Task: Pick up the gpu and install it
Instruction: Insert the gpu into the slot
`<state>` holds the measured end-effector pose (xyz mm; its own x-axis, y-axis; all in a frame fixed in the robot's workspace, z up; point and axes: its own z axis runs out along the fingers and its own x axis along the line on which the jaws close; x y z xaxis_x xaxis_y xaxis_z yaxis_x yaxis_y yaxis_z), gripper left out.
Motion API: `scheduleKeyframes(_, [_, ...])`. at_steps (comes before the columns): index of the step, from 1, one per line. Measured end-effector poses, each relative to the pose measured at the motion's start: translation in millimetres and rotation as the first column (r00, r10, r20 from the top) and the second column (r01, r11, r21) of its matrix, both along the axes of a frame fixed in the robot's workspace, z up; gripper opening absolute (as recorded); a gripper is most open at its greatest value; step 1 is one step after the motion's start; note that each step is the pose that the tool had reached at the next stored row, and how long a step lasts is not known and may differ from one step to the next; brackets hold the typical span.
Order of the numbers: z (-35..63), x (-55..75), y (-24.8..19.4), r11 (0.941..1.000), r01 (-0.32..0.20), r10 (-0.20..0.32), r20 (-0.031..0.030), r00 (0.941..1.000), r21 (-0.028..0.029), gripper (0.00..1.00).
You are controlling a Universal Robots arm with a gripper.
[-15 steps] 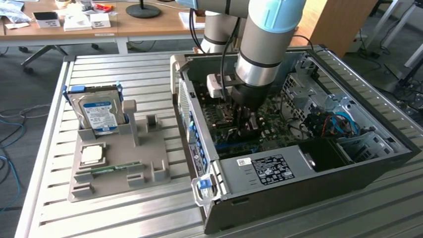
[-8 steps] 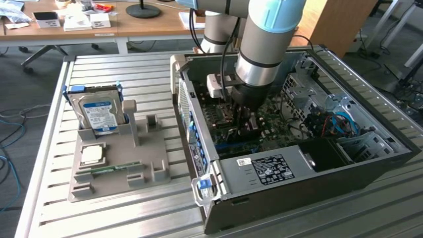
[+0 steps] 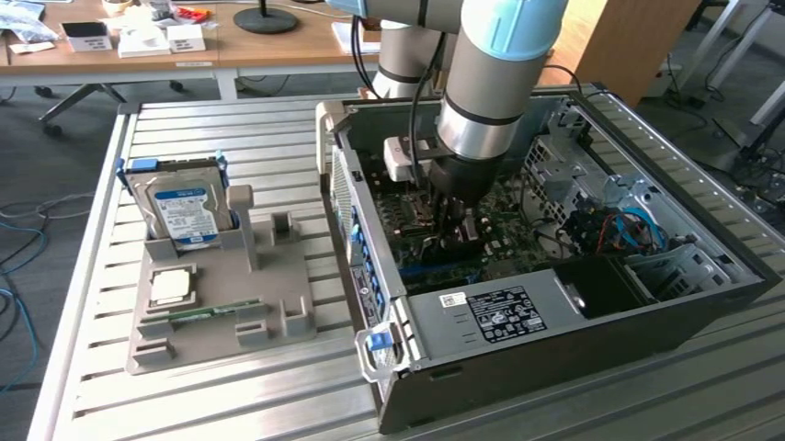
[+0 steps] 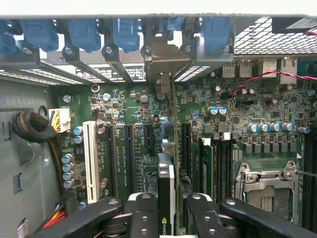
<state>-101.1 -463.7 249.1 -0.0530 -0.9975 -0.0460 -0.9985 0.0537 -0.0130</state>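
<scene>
1. Starting at the left of the exterior view, a grey holder tray (image 3: 221,312) sits on a slatted metal table (image 3: 86,276). It keeps spare parts standing in slots so each can be gripped from above: a silver hard drive (image 3: 182,209) with a blue and white label stands upright at the back, a square processor chip (image 3: 171,287) lies flat in front of it, and a narrow green memory stick (image 3: 209,310) lies lower still.
2. Right of the tray, an open computer case (image 3: 552,303) lies on its side, so its green motherboard (image 3: 516,239) faces up and the arm can reach straight down to it.
3. At the centre of that view, the robot arm (image 3: 491,83) reaches down into the case, and the gripper (image 3: 451,216) hangs low over the board.
4. In the wrist view, the gpu (image 4: 166,193) stands on edge at lower centre, running up toward the silvery bracket (image 4: 163,57) at the case's rear wall, in line with the expansion slots (image 4: 129,153). It looks lined up for seating.
5. The black fingers (image 4: 143,213) flank the card on either side, narrowed around it. They appear to be grasping the gpu, though whether they press it firmly cannot be told.
</scene>
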Motion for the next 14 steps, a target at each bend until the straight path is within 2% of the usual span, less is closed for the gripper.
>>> scheduleKeyframes(14, [-2.7, -0.5, 0.0, 1.0, 0.0, 0.0, 0.0002, 1.0, 0.0002, 0.27])
